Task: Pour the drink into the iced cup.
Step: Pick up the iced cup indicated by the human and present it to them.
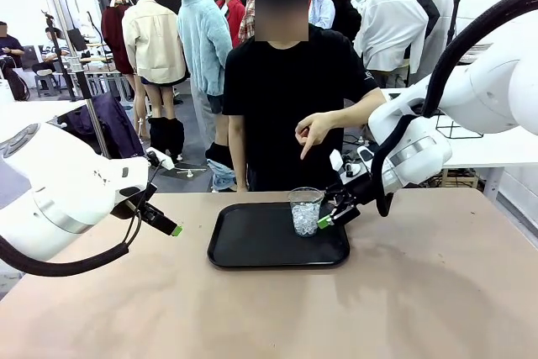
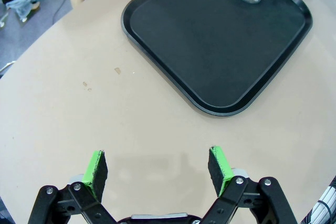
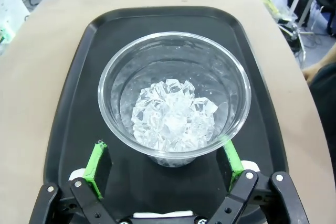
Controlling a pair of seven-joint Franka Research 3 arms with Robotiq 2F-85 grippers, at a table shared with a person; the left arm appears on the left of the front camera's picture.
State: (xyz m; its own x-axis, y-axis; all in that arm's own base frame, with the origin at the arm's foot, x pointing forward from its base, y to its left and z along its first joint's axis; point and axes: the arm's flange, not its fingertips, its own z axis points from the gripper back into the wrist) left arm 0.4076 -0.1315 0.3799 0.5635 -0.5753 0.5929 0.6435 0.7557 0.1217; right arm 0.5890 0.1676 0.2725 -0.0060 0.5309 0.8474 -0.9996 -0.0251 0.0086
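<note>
Cup (image 1: 305, 210) of clear plastic stood upright on the tray's far right part, near the right rim.

By size: the counter (image 1: 420, 292) was a broad tan top, and the black tray (image 1: 252, 245) lay at its middle, flat and otherwise bare. A person stood beyond the tray's far edge, one hand (image 1: 315, 130) hanging above that edge with a finger pointing down toward the cup.

The left fingers (image 2: 97, 167) were spread wide and empty, over bare counter well off the tray's left rim.

The right fingers (image 3: 96, 162) were also spread and grasped nothing. They sat low over the tray's right part, one pad on each side of the cup's foot. Whether a pad touched the wall I could not tell.

Ice (image 3: 173, 114) filled the lower part of the cup in a loose heap of clear lumps, and the upper wall was empty.

As a judgement, the cup would handle as light and thin-walled: it should flex under a hard squeeze and tip easily if nudged near the rim. The ice likely keeps the weight low, and may leave the wall damp and slippery. The best hold looked to be on the lower half of the wall, level with the ice, with gentle pressure and both pads square to it. That would leave the mouth open for pouring.
</note>
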